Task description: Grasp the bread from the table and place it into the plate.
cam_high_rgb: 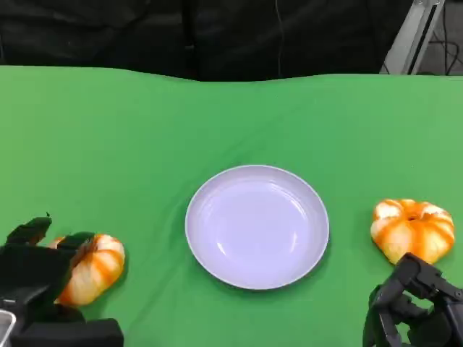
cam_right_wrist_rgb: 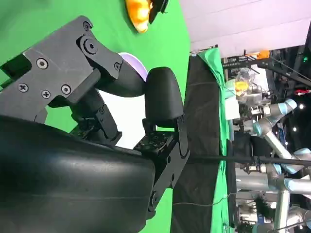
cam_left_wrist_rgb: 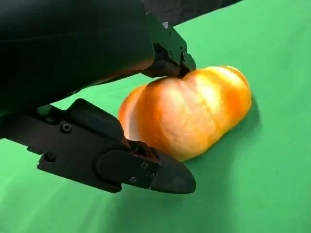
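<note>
Bread (cam_left_wrist_rgb: 187,111) sits between the fingers (cam_left_wrist_rgb: 126,165) of the left hand (cam_high_rgb: 32,271), which are spread wide around it, one tip at its upper side and another lying along its lower edge on the green table (cam_high_rgb: 145,137). The right hand (cam_high_rgb: 412,307) has its fingers curled inward with nothing in them, just short of a second bread (cam_high_rgb: 412,230). Two breads are in sight. Beyond and between both hands lies one white plate (cam_high_rgb: 257,225)
</note>
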Tool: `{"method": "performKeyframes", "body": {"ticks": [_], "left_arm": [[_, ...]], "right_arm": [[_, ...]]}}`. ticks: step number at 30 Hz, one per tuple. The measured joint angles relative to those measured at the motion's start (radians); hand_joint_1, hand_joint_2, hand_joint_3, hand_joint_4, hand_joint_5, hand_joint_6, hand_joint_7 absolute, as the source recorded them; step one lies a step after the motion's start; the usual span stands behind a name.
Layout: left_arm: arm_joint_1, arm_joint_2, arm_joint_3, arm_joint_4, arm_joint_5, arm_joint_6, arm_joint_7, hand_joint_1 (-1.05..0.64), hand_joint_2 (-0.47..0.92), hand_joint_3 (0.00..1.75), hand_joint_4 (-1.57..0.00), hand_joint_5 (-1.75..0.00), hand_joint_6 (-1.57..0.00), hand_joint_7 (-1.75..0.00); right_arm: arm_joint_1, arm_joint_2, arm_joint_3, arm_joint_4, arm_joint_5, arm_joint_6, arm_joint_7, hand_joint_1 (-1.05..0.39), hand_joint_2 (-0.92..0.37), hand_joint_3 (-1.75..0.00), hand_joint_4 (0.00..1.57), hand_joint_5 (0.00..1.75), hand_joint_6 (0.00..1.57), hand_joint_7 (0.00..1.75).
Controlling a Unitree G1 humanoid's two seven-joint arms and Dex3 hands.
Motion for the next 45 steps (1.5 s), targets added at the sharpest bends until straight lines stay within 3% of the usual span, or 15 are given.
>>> {"method": "performKeyframes", "body": {"ticks": [20,22,24,25,26,27,28,29,31,32,45], "left_arm": [[-0.140,-0.016,-0.091,0.250,-0.133,-0.031,0.138,-0.62,0.92,0.16,-0.29,-0.05,-0.41,-0.03],[-0.146,-0.016,-0.098,0.261,-0.144,-0.036,0.150,-0.42,0.92,0.17,-0.61,-0.10,-0.65,-0.07],[-0.148,-0.016,-0.101,0.275,-0.158,-0.058,0.176,-0.37,0.92,0.17,-0.68,-0.10,-0.70,-0.07],[-0.149,-0.016,-0.102,0.282,-0.164,-0.068,0.188,-0.34,0.92,0.17,-0.75,-0.20,-0.78,-0.09],[-0.150,-0.016,-0.104,0.287,-0.171,-0.073,0.195,-0.27,0.92,0.19,-0.79,-0.59,-0.94,-0.14],[-0.150,-0.018,-0.102,0.291,-0.184,-0.080,0.204,-0.23,0.92,0.18,-0.66,-1.22,-0.90,-0.50],[-0.149,-0.022,-0.097,0.292,-0.200,-0.092,0.216,-0.21,0.92,0.18,-0.61,-1.46,-0.72,-0.97],[-0.146,-0.027,-0.088,0.294,-0.218,-0.102,0.227,-0.18,0.92,0.20,-0.60,-1.60,-0.57,-1.35],[-0.139,-0.037,-0.073,0.294,-0.247,-0.124,0.257,-0.14,0.92,0.25,-0.58,-1.72,-0.42,-1.66],[-0.138,-0.040,-0.069,0.294,-0.259,-0.133,0.266,-0.13,0.92,0.27,-0.58,-1.73,-0.39,-1.70],[-0.104,-0.043,-0.030,0.127,-0.294,-0.120,0.257,-0.07,0.92,0.20,-0.58,-1.75,-0.38,-1.75]], "right_arm": [[0.004,0.000,0.005,-0.001,-0.007,0.000,-0.012,-0.15,-0.47,-1.35,0.86,1.75,0.75,1.63],[0.004,0.000,0.005,-0.001,-0.007,0.000,-0.012,-0.15,-0.47,-1.35,0.86,1.75,0.75,1.64],[0.004,0.000,0.005,-0.001,-0.007,0.000,-0.012,-0.15,-0.47,-1.35,0.87,1.75,0.75,1.64],[0.004,0.000,0.006,-0.001,-0.007,0.000,-0.012,-0.15,-0.47,-1.35,0.87,1.75,0.75,1.64],[0.004,0.000,0.006,-0.001,-0.006,0.000,-0.012,-0.15,-0.47,-1.35,0.87,1.75,0.75,1.64],[0.004,0.000,0.006,-0.002,-0.006,0.000,-0.012,-0.15,-0.47,-1.35,0.87,1.75,0.75,1.64],[0.005,0.000,0.006,-0.003,-0.006,0.001,-0.013,-0.15,-0.47,-1.35,0.87,1.75,0.75,1.64],[0.006,0.000,0.007,-0.006,-0.006,0.002,-0.013,-0.15,-0.47,-1.34,0.87,1.75,0.75,1.64],[0.006,0.000,0.007,-0.008,-0.006,0.002,-0.016,-0.15,-0.47,-1.34,0.87,1.75,0.75,1.64],[0.006,0.000,0.007,-0.008,-0.007,0.002,-0.017,-0.15,-0.47,-1.34,0.87,1.75,0.75,1.63],[0.007,0.000,0.007,-0.010,-0.006,0.004,-0.018,-0.15,-0.48,-1.34,0.86,1.75,0.75,1.63]]}}
